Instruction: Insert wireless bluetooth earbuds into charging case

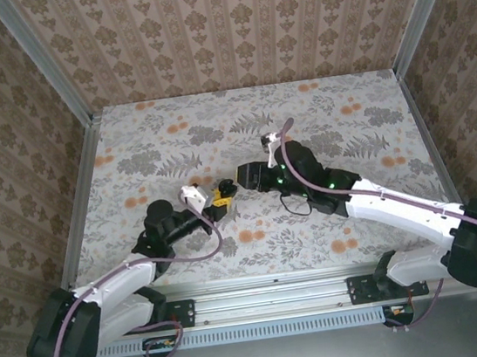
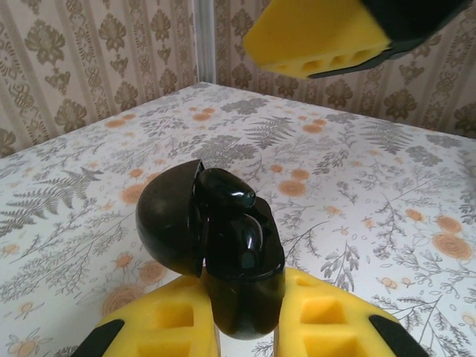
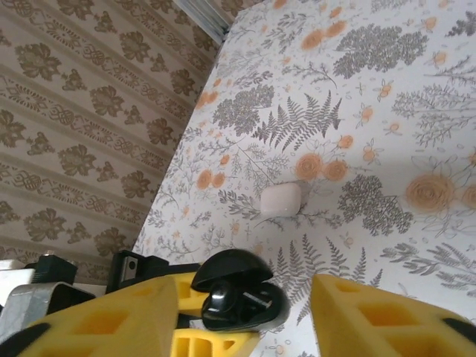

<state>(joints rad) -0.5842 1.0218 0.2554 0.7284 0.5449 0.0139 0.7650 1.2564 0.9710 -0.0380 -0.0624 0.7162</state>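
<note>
My left gripper (image 2: 245, 331) is shut on the lower half of a black glossy charging case (image 2: 242, 256), held upright above the table. Its domed lid (image 2: 167, 223) is swung open to the left, and a black glossy earbud (image 2: 227, 190) sits in the top. From the right wrist view, the same black case (image 3: 245, 305) lies between the yellow fingers of my right gripper (image 3: 245, 323), which is open and not touching it. In the top view the left gripper (image 1: 220, 202) and right gripper (image 1: 233, 179) meet mid-table. White earbuds are out of view.
A small white pebble-shaped case (image 3: 281, 200) lies closed on the floral tablecloth (image 3: 387, 111) beyond the grippers. Patterned walls (image 1: 227, 21) with metal corner posts enclose the table on three sides. One right finger (image 2: 320, 37) hangs above the black case.
</note>
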